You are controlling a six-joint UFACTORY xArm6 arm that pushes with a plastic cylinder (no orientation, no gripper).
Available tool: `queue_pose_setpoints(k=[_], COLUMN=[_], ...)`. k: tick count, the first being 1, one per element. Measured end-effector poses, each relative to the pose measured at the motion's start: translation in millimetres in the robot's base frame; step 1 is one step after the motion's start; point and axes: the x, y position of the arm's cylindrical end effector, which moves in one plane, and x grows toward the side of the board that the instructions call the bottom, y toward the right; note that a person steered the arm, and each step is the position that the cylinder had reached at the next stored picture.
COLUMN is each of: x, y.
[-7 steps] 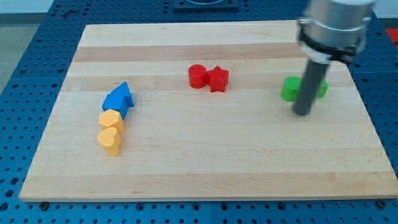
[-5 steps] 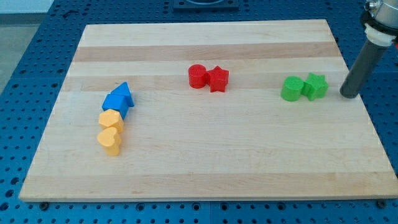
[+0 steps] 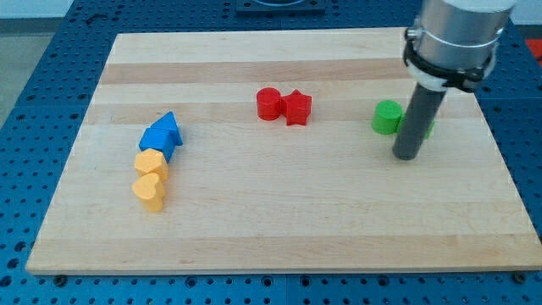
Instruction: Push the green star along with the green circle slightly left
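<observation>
While my tip [image 3: 407,156] sits just below the green circle [image 3: 388,117] and the mostly hidden green star [image 3: 431,128] at the desk's [image 3: 271,229] right, holding nothing, I judge I must next get right of the star.

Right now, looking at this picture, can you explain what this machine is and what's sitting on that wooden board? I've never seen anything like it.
This is a robot arm seen by a single camera looking down at a wooden board on a blue perforated table. The arm has no jaws and holds nothing; it ends in a dark rod, and its tip slides on the board to push blocks. The tip sits toward the view's right, just below and right of the green circle. The green star is mostly hidden behind the rod. Near the middle are a red circle and red star, touching. At the view's left, two blue blocks sit above two yellow blocks.
</observation>
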Motion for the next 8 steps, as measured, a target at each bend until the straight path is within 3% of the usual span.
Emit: queue_pose_setpoints(k=[1,2,4,6,8], x=[-1.0,-17.6,-32.1,-32.0,-32.1], y=[-7.9,48.5,53.6,43.6,-11.8])
